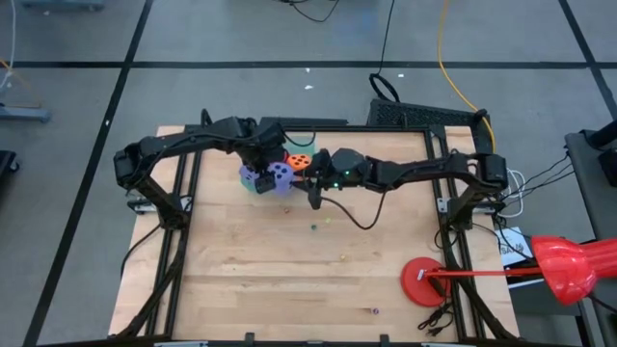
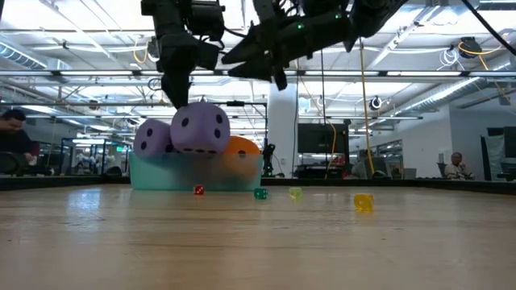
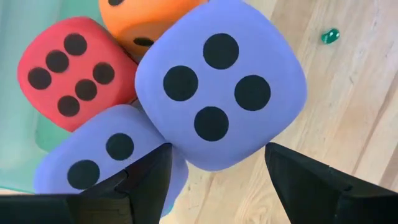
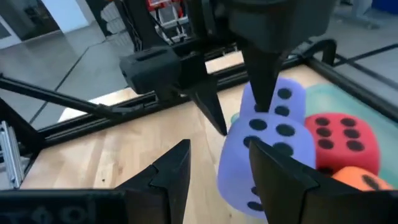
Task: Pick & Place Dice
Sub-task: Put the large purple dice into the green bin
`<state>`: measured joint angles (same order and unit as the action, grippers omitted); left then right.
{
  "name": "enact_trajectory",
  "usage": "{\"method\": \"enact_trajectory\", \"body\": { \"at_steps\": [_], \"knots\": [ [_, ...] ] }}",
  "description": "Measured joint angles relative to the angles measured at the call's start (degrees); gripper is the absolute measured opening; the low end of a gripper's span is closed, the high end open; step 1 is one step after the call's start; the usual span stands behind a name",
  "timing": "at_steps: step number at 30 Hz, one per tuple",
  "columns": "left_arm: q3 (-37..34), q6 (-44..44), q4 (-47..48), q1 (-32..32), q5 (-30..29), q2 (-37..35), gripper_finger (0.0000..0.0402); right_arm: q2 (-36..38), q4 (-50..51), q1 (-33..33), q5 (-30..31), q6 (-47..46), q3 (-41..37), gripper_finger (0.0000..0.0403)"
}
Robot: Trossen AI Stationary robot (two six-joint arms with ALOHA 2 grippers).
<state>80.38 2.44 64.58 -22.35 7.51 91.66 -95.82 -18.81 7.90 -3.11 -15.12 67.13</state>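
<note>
Four soft dice crowd the teal tray [image 3: 25, 143]: a red one [image 3: 74, 74], an orange one [image 3: 143, 18], a purple one showing two pips [image 3: 93, 165], and a purple one showing four pips [image 3: 221, 87] that sits highest, resting on the others. My left gripper [image 3: 217, 177] points down over this top die [image 2: 201, 129], open wide, with a finger on either side above it. My right gripper [image 4: 217, 165] hangs raised and nearly level beside the pile, at its right-hand side in the high view, and is open with nothing between its fingers. My left gripper stands open directly over the top purple die. In the right wrist view one fingertip [image 4: 264, 93] comes down to the die's upper face [image 4: 280, 121], while the other [image 4: 214, 118] hangs in free air beside it. I cannot tell whether the fingertip touches.
Tiny coloured dice lie loose on the wooden table: red [image 2: 198, 190], green [image 2: 260, 193], yellow [image 2: 363, 201]. A red disc [image 1: 419, 280] and a red object [image 1: 569, 265] sit at the table's near right corner. A dark cable [image 1: 352, 217] droops from the right arm.
</note>
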Motion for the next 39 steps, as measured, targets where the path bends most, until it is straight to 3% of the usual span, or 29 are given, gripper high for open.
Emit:
{"method": "enact_trajectory", "body": {
  "at_steps": [10,20,26,31,39],
  "knots": [
    [7.2,1.4,-1.5,-0.1,-1.7,0.0,0.0267,4.7,2.5,0.4,3.1,1.2,0.0,0.0153],
    [7.9,0.4,-1.4,0.6,-0.5,0.0,0.0267,4.8,3.3,-0.7,2.6,-1.2,0.0,0.0153],
    [7.9,-2.3,-1.4,4.1,4.4,0.0,0.0267,4.8,3.2,-1.4,-3.5,-4.0,0.0,0.0153],
    [7.9,-4.2,-1.8,8.1,5.2,0.0,0.0267,4.8,3.2,-2.0,-10.6,-5.4,0.0,0.0153],
    [7.9,-4.4,-4.2,11.7,7.0,0.0,0.0267,4.8,2.5,-2.4,-11.0,-9.6,0.0,0.0153]
  ]
}}
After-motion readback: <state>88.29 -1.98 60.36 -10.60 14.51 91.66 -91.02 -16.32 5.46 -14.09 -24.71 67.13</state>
